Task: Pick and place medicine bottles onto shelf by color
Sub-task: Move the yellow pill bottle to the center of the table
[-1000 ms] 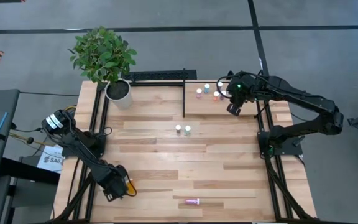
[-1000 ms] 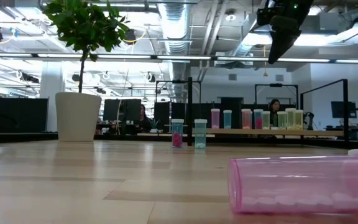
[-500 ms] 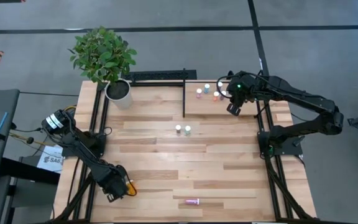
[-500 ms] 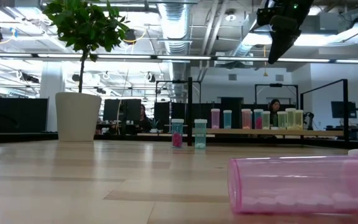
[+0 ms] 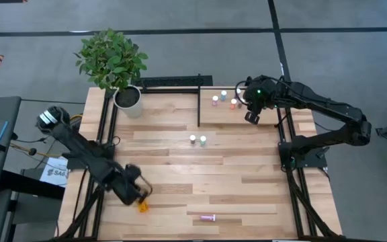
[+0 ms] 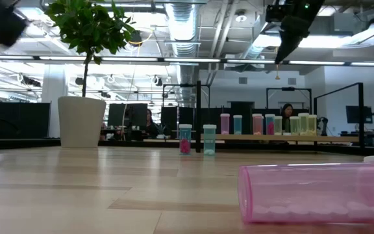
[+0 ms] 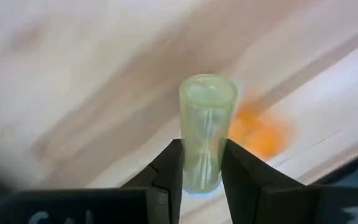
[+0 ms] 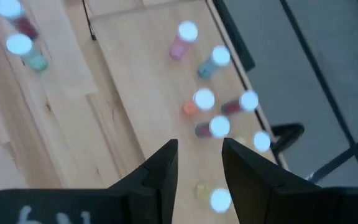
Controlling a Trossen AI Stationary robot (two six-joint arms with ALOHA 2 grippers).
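Clearly the job is only partly done: near the table's (image 5: 180,168) front-left corner the left gripper (image 7: 199,163) is pinching a pale yellow-green bottle (image 7: 205,138) between its fingers, with an orange bottle (image 5: 143,206) lying just beside it. Toward the middle, two bottles (image 5: 197,140) are standing unsorted and a pink bottle (image 5: 209,218) is lying near the front edge. Over the shelf (image 5: 261,134) at the back-right corner, where several bottles (image 8: 211,112) are already standing, the right gripper (image 8: 199,163) is hanging with fingers slightly parted, holding nothing.

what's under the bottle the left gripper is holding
The left gripper is shut on a pale yellow-green bottle, lifted over the plank tabletop. Beneath and beside it is an orange bottle, blurred. The held bottle shows plainly between the fingers.
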